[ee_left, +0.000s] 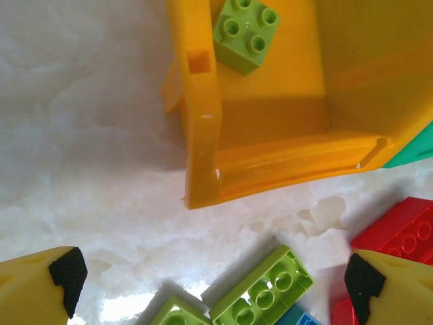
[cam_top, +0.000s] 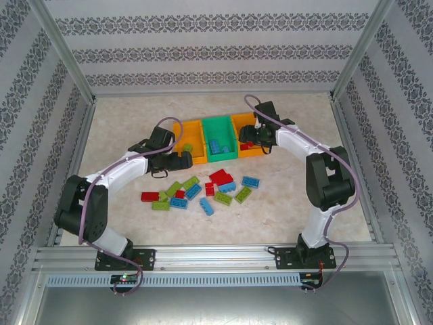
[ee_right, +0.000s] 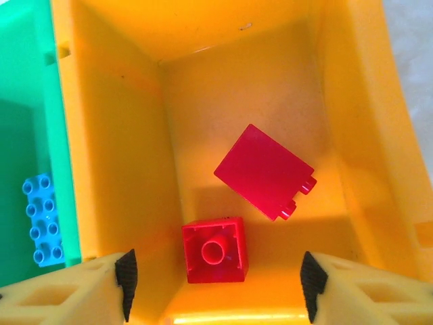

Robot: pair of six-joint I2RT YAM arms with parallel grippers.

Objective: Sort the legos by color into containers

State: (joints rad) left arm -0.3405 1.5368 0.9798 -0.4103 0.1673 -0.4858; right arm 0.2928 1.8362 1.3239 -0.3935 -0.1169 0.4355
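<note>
Three containers stand in a row: a left orange bin, a green bin and a right orange bin. Loose red, blue and lime legos lie scattered in front of them. My right gripper hangs open over the right orange bin. An upside-down red brick lies free between its fingers, and a second red brick rests on its side. My left gripper is open above a lime brick, just in front of the left orange bin, which holds a lime brick.
Blue bricks lie in the green bin, one of them near its wall. A red brick sits close to my left gripper's right finger. Patterned walls and a metal frame enclose the table.
</note>
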